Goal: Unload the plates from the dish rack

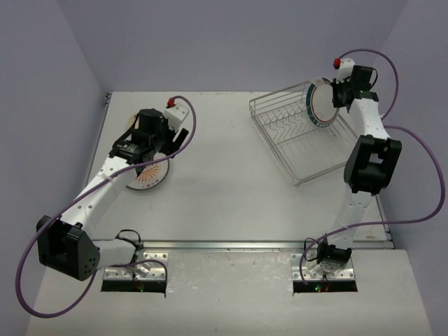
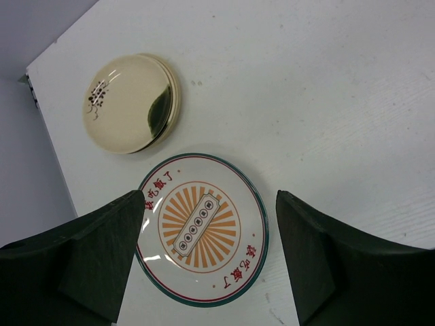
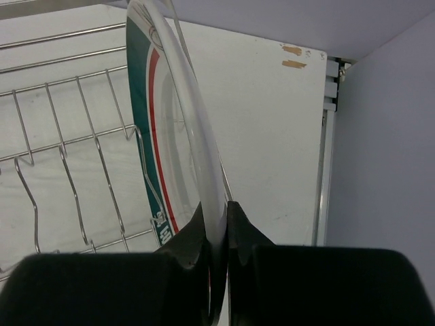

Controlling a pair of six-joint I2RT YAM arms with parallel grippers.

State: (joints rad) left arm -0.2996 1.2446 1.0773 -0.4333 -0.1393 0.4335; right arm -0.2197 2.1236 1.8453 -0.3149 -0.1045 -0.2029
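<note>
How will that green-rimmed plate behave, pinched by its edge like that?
The plate looks stiff and glossy, so it could slip in the jaws, which grip only its thin rim. Standing on edge, it may swing or tip. It probably chips if knocked against the rack.

Flat plate (image 2: 202, 229): white, dark green rim, thin red ring, orange sunburst centre, red characters.
Stacked plates (image 2: 130, 102): glossy cream, one small dark speckled mark.
Upright plate (image 3: 153, 122): white, green band, red stripe inside it.
Dish rack (image 1: 280, 133): silver wire.
Table (image 1: 224, 161): white.
Walls (image 1: 210, 42): pale lilac.
Cables (image 1: 367, 50): purple.
Left gripper (image 2: 209, 204): fingers dark, near black.
</note>
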